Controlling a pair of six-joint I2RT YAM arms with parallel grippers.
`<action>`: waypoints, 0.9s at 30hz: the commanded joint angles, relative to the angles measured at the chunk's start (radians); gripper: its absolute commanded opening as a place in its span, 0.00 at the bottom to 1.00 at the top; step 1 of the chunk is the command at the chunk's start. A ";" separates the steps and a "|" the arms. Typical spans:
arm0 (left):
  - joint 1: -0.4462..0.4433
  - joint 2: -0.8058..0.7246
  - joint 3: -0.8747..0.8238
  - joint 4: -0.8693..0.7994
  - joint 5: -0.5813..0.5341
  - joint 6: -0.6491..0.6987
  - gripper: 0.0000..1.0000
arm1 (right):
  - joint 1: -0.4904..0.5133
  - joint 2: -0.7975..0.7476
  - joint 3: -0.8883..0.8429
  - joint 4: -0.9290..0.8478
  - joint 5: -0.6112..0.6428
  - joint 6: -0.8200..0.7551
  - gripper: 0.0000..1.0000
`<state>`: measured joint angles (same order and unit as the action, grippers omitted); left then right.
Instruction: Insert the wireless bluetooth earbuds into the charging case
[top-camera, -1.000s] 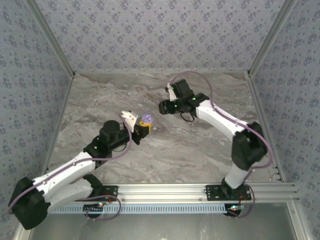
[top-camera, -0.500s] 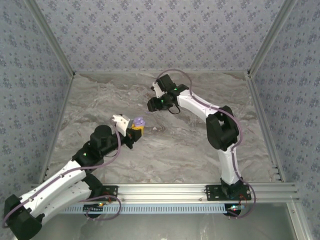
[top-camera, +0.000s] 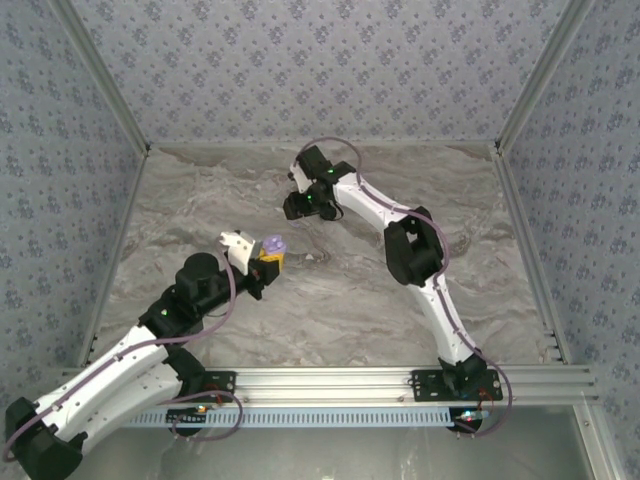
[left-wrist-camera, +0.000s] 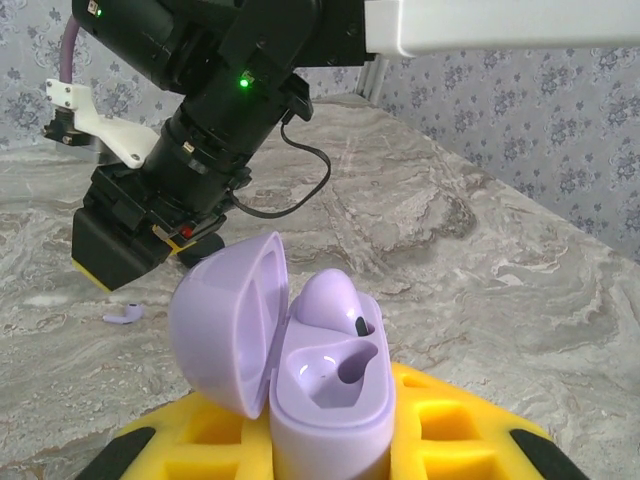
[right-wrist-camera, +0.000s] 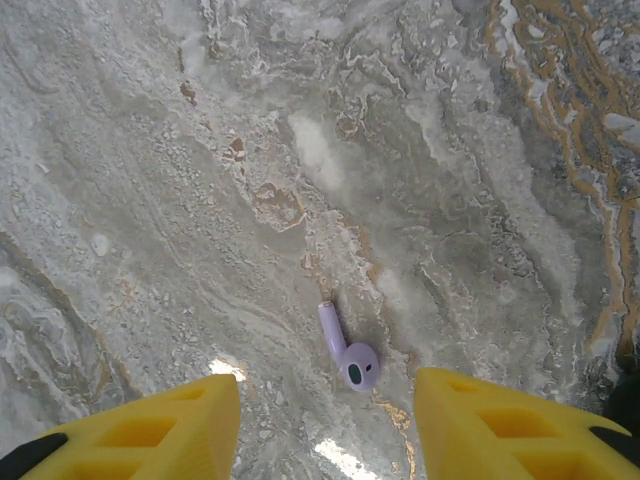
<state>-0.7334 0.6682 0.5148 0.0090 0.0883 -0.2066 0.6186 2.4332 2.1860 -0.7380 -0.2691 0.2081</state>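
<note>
Gripping the open lavender charging case (left-wrist-camera: 330, 410), left tool (top-camera: 270, 258); right tool (right-wrist-camera: 325, 385) apart above loose earbud (right-wrist-camera: 350, 360).

The left claw (left-wrist-camera: 330, 445) has yellow fingers (left-wrist-camera: 455, 430) at the bottom, and they squeeze the purple charging case (left-wrist-camera: 330, 400) from both sides. The case stands up with its lid (left-wrist-camera: 225, 320) swung open to the left. One purple earbud (left-wrist-camera: 330, 300) sits in the far hole, and you can see down into the near hole. A second earbud (left-wrist-camera: 122, 316) lies on the grey marble desk (left-wrist-camera: 450, 250), over to the left. The right claw (left-wrist-camera: 125, 250), black with a bit of yellow, hangs just above it.
</note>
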 joint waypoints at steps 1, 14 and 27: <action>0.001 -0.015 0.013 -0.003 -0.009 0.001 0.15 | 0.008 0.049 0.055 -0.067 0.006 -0.017 0.50; 0.002 -0.018 0.017 -0.009 -0.009 0.000 0.15 | 0.033 0.156 0.160 -0.130 0.066 -0.040 0.43; 0.000 -0.018 0.019 -0.016 -0.006 -0.002 0.15 | 0.055 0.093 0.027 -0.162 0.184 -0.084 0.23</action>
<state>-0.7334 0.6674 0.5148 -0.0048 0.0879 -0.2066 0.6613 2.5534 2.2856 -0.8310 -0.1349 0.1440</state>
